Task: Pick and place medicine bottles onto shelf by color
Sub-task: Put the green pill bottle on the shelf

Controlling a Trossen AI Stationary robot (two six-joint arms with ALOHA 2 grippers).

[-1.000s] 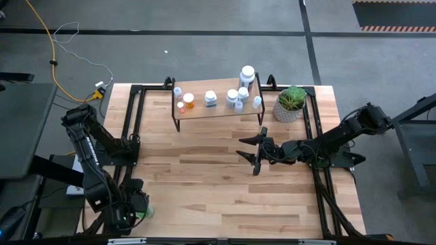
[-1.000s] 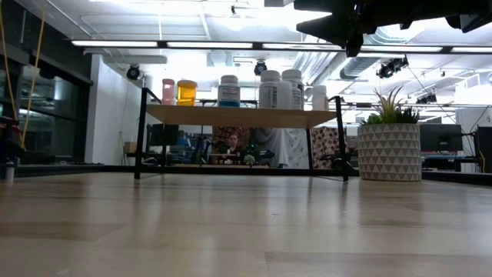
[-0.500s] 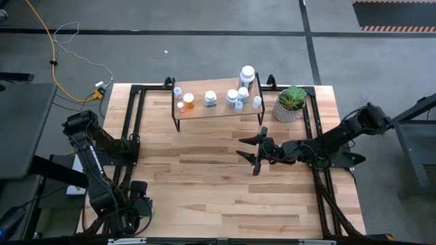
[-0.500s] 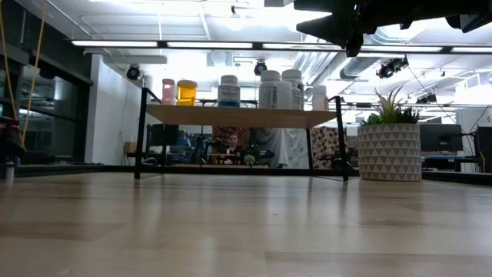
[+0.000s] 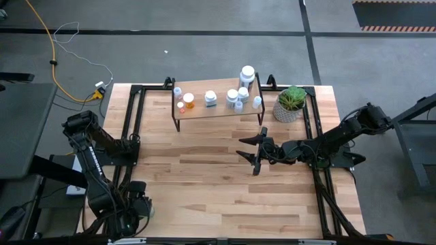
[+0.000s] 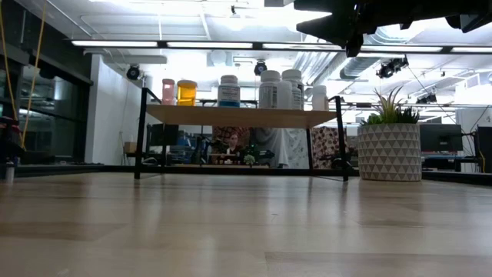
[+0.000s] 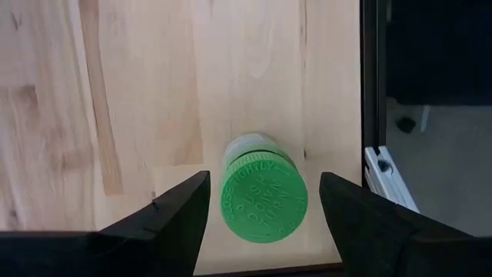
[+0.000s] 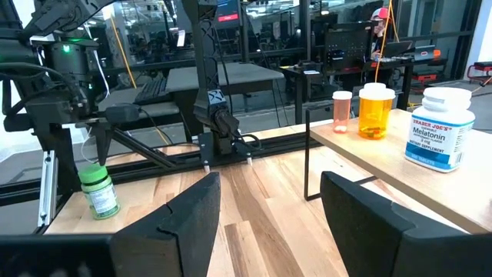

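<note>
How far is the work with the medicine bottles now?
Mostly done: the white and orange bottles already stand on the shelf. In hand: the left pincer is open on both sides of the green-capped bottle, which stands at the table's near left corner, not yet gripped. Left: grip it and carry it to the shelf. The right pincer waits open mid-table.

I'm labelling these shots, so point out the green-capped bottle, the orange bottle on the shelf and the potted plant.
green-capped bottle [image 7: 264, 200]: left wrist view, on the top of its green cap.
orange bottle [image 8: 374, 110]: right wrist view, on its orange body.
potted plant [image 6: 390, 152]: low view, on its patterned white pot.
</note>
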